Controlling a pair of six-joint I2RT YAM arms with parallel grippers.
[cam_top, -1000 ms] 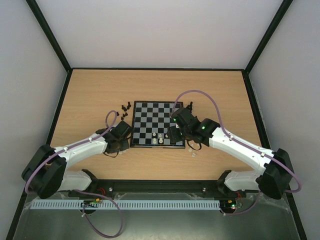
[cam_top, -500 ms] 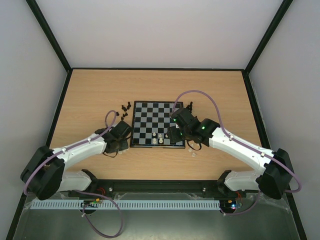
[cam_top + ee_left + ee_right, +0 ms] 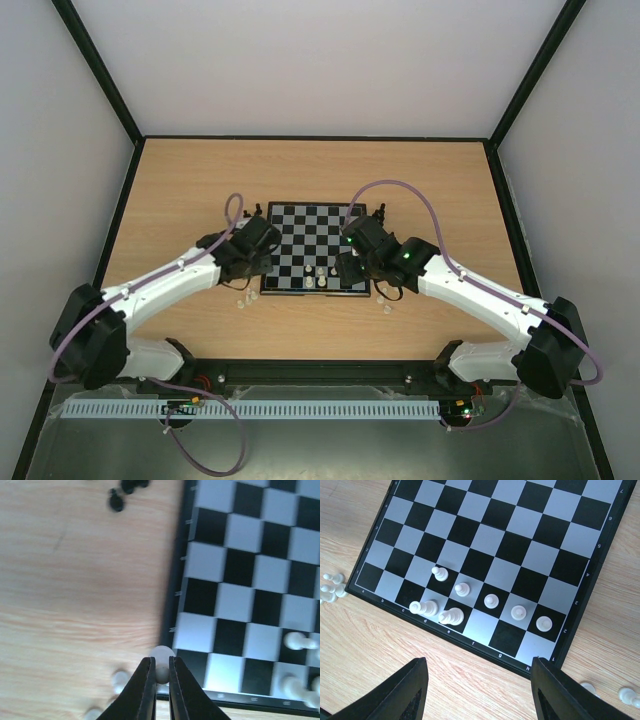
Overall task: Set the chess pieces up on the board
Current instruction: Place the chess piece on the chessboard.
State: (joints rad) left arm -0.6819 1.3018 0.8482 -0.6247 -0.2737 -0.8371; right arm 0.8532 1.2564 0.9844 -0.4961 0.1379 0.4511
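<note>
Left gripper (image 3: pixel 161 661) was closed on one pale piece (image 3: pixel 162 652), pinched high; most of the piece was hidden between the fingers. In the top view it hung over the rim of the board (image 3: pixel 245 585) at the board's 8 o'clock corner. Right gripper (image 3: pixel 479 662) stood open and empty above the near rim, about 5 o'clock.

Seven pale pieces (image 3: pixel 462 589) stood on the board's near rows. Loose pale pieces (image 3: pixel 119 679) lay on the table (image 3: pixel 180 190) just off the 8 o'clock corner. Black pieces (image 3: pixel 248 222) lay off 10 o'clock.

Risks, as judged:
- The grip was narrow on a tiny rounded piece, so it could twist or slip out in transit and roll.
- Released on the rim or across a square line, it would likely topple.
- A low pass toward 6 o'clock could knock the standing pieces.
- Both arms crowded the near rows and could clash if they moved together.
- The piece type was unreadable, so a wrong square was possible.
</note>
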